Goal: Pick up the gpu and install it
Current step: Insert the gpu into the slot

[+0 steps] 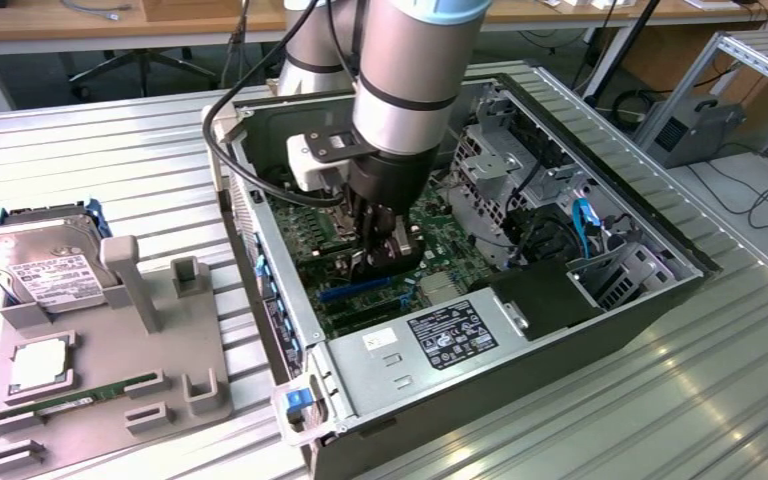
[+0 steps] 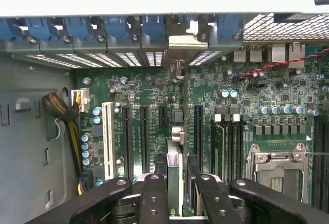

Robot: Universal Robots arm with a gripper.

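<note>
The gpu [image 2: 175, 175] is held edge-on between the gripper's [image 2: 175, 196] fingers [image 2: 153, 201], clamped, over the motherboard [image 2: 241, 111] slots inside the open computer case [image 1: 357, 350]; it should be kept square to the slot.

Gripper [image 1: 381, 255] is low inside the open PC case [image 1: 651, 300], above the motherboard [image 2: 247, 116], w/ the gpu [image 2: 175, 175] standing on edge between its fingers [image 2: 153, 196]. Free room is narrow here: drive cage [image 1: 498, 170] close on the exterior view's right, rear case wall w/ blue slot clips [image 2: 118, 29] just ahead, power supply [image 1: 451, 335] at the near edge. Black cable [image 1: 231, 150] loops over the case's far-left corner.
</note>
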